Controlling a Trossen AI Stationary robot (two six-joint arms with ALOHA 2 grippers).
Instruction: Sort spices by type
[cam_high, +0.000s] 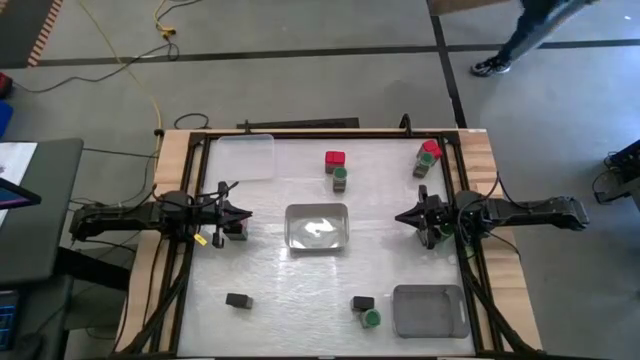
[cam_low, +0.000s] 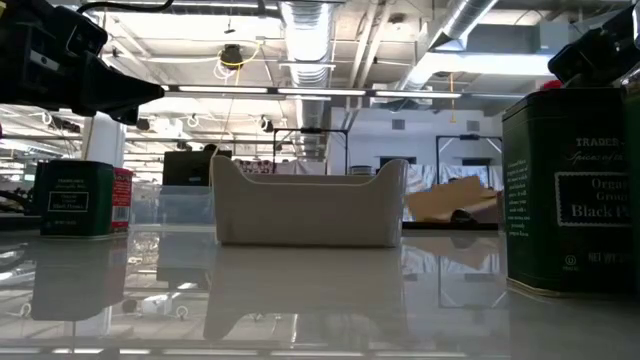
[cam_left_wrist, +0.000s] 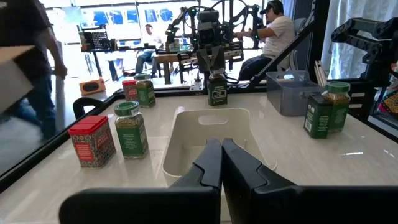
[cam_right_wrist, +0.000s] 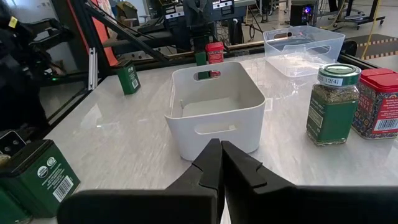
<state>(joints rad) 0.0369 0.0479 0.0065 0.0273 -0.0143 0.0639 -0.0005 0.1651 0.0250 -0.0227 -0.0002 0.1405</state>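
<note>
The spices stand scattered on the white table. A red tin (cam_high: 334, 158) and a green-capped jar (cam_high: 340, 178) stand at the far middle, and another red tin (cam_high: 431, 149) with a jar at the far right. Dark tins (cam_high: 238, 300) (cam_high: 362, 302) and a green jar (cam_high: 371, 318) stand near the front edge. My left gripper (cam_high: 247, 213) hangs shut at the left, above a tin (cam_high: 237, 231), pointing at the white bin (cam_high: 317, 226). My right gripper (cam_high: 399, 217) hangs shut at the right, facing the bin. Both show shut in their wrist views (cam_left_wrist: 221, 163) (cam_right_wrist: 219, 163).
A clear tray (cam_high: 246, 156) lies at the far left and a grey tray (cam_high: 430, 310) at the near right. A dark green tin (cam_right_wrist: 127, 77) stands beyond the bin in the right wrist view. People stand and sit in the room beyond the table.
</note>
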